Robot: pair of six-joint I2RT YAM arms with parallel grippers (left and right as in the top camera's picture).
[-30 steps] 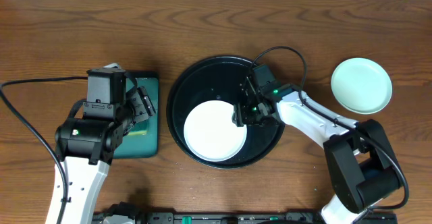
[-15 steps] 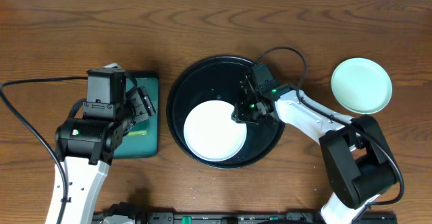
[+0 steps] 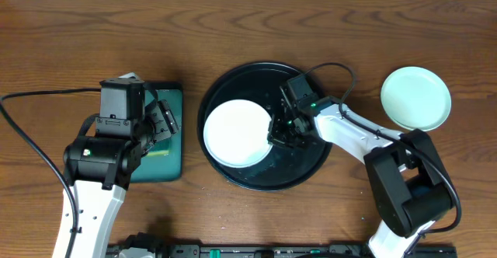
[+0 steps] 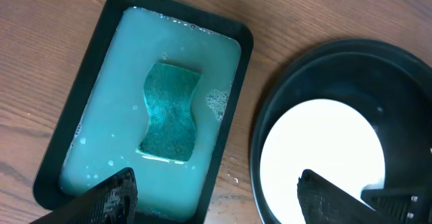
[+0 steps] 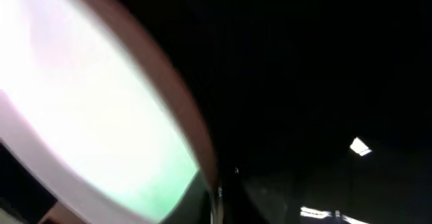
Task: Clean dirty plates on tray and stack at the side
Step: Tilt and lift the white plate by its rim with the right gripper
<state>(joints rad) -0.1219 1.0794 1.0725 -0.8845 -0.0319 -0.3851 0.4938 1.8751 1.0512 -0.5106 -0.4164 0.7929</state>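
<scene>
A clean-looking white plate [image 3: 233, 134] lies in the left half of the round black tray [image 3: 260, 179]. My right gripper [image 3: 278, 134] is shut on that plate's right rim. The right wrist view is blurred: the white plate [image 5: 81, 102] fills its left side, with the dark tray [image 5: 324, 82] behind. A pale mint-green plate [image 3: 415, 97] sits on the table at the right, beside the tray. My left gripper [image 3: 163, 122] hangs open and empty above the rectangular tray; its wrist view shows the white plate [image 4: 317, 143] in the black tray [image 4: 405, 69].
A dark green rectangular tray [image 4: 239, 42] of teal soapy water holds a green sponge [image 4: 169, 113]; overhead, that rectangular tray [image 3: 167, 165] lies left of the black tray. Black cables loop over the wooden table on both sides.
My right gripper closed at the white plate's rim. The plate slid up and to the left inside the tray, and the tray shifted slightly right. The left arm stayed still.
</scene>
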